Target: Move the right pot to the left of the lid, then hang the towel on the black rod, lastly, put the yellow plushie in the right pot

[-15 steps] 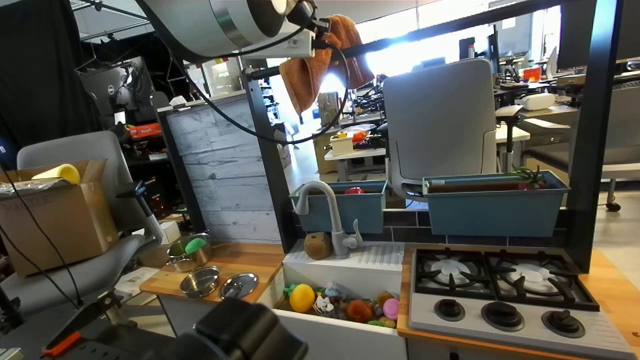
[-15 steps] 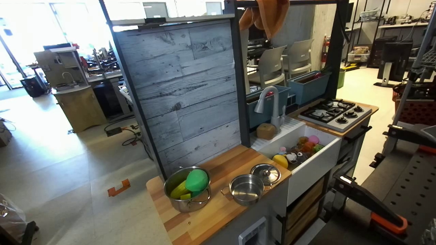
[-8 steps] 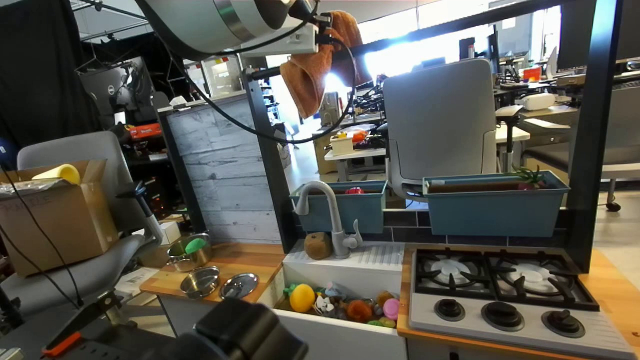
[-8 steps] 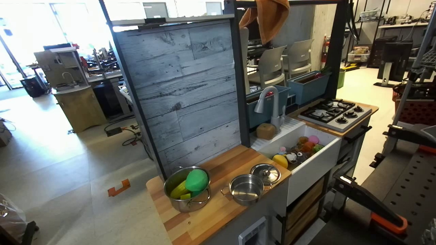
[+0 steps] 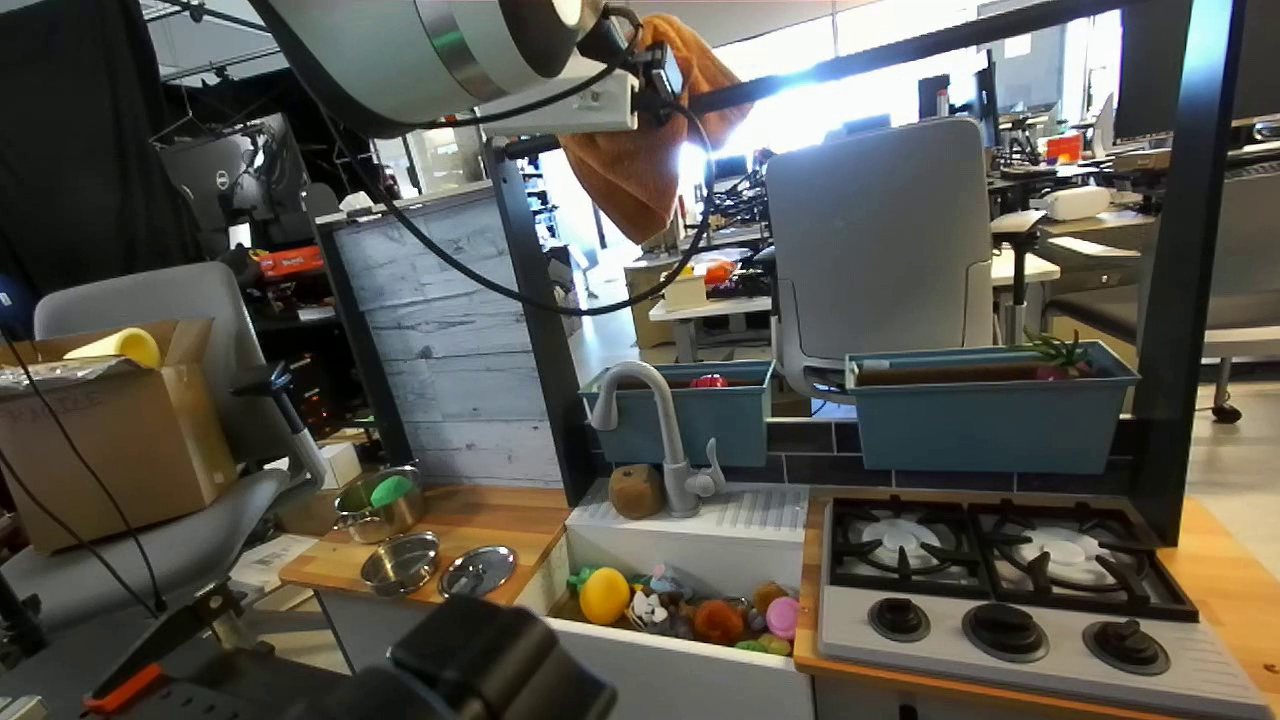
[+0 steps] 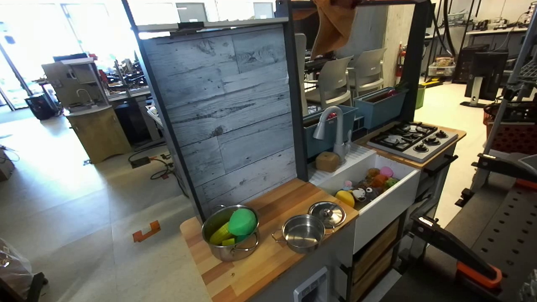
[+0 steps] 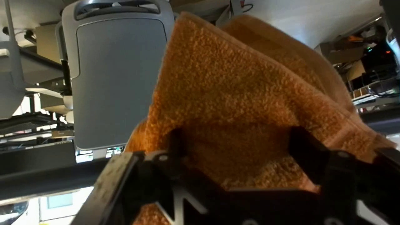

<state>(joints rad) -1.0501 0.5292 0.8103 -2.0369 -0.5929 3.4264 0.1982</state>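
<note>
The orange-brown towel [image 5: 640, 180] lies over the black rod [image 5: 900, 51], a corner dangling in front, in both exterior views. My gripper [image 7: 239, 140] is right up against the cloth in the wrist view. Its two dark fingers stand wide apart, and the towel [image 7: 231, 78] fills the view between and beyond them without being pinched. On the wooden counter the shallow right pot [image 6: 303, 235] stands to the left of the lid [image 6: 328, 214], with nothing inside. The yellow plushie [image 6: 345, 198] rests in the near left corner of the sink, among other toys.
A taller pot [image 6: 226, 253] with green and yellow toys stands at the counter's far left. The white sink [image 6: 384, 205] has a grey faucet [image 5: 655, 400] behind it. Blue planters [image 5: 990, 420] and a stove [image 5: 1010, 560] are to the right. A cable [image 5: 560, 308] loops below my arm.
The gripper's jaws have spread, letting go of the cloth. The towel's front corner hangs lower and has fanned out. The arm has shifted slightly; pots, lid and plushie are unmoved.
</note>
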